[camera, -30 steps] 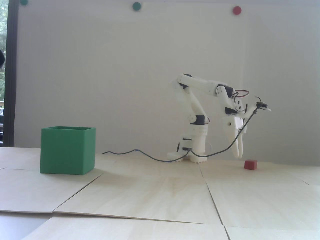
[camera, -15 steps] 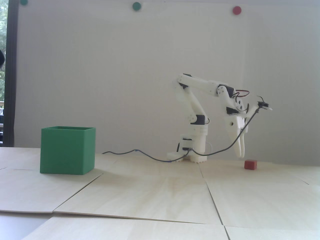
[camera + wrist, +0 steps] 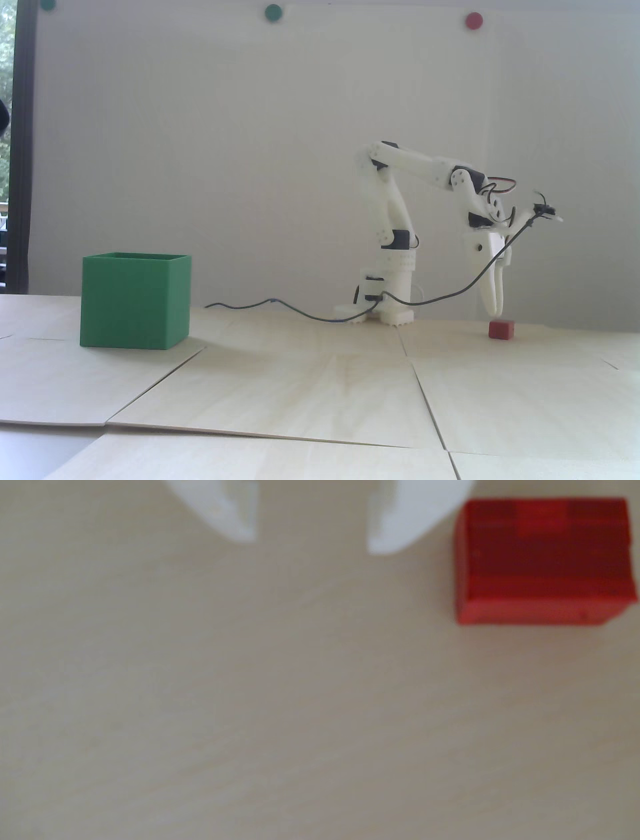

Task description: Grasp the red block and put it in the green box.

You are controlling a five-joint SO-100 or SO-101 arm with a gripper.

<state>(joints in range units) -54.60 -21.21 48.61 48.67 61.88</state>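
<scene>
The red block (image 3: 501, 330) is a small cube resting on the wooden table at the right of the fixed view. In the wrist view the red block (image 3: 545, 561) lies at the upper right, just right of the fingertips. My white gripper (image 3: 496, 313) points down, its tips just above and slightly left of the block. From the wrist, the gripper (image 3: 311, 545) is nearly shut, with bare table between its fingers. The green box (image 3: 135, 300) stands far to the left in the fixed view, open at the top.
The arm's white base (image 3: 387, 295) stands at the back of the table, with a dark cable (image 3: 280, 304) trailing left from it. Seams (image 3: 420, 385) divide the wooden panels. Red and green dots (image 3: 473, 20) sit on the wall.
The arm has reached further right, bringing the gripper tips from left of the block to just above it. Block and box have not moved.
</scene>
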